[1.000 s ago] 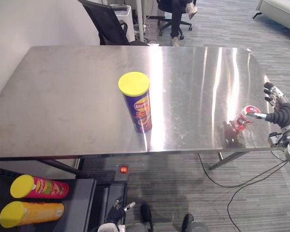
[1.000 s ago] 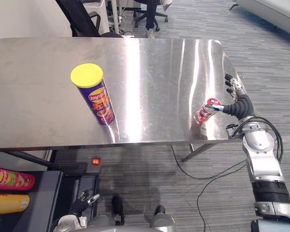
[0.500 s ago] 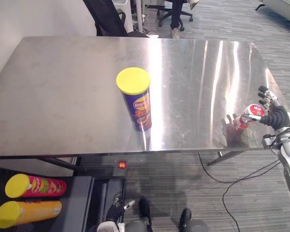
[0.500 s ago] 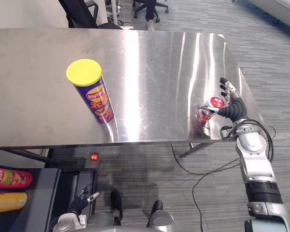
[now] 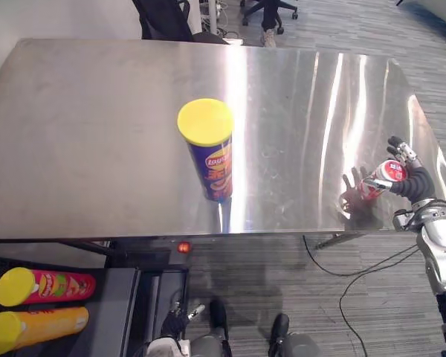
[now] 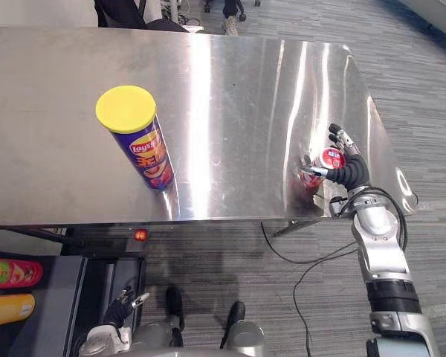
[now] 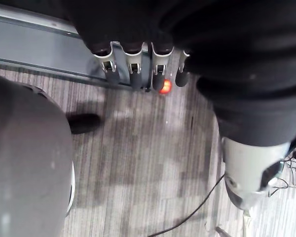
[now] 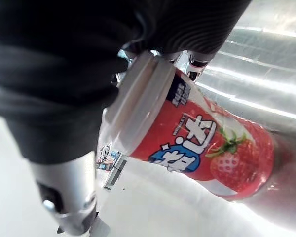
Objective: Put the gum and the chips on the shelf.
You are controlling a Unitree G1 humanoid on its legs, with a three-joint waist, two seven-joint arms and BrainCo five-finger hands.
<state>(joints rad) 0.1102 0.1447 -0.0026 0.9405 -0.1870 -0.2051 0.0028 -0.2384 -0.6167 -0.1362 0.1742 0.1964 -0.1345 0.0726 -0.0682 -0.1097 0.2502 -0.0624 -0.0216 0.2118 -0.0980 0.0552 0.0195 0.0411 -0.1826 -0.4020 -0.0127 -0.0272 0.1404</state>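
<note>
Gum (image 8: 202, 148), a red tub with a white lid and a strawberry on its label, stands upright near the tabletop's (image 5: 97, 134) right edge, your right hand's (image 6: 347, 172) fingers still open round it. Chips (image 5: 210, 160), a purple can with a yellow lid, stand upright mid-tabletop. Your left hand (image 7: 137, 76) hangs low over the floor (image 7: 138, 163), fingers relaxed.

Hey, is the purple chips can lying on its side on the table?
No, the purple chips can stands upright near the middle of the steel table.
</note>
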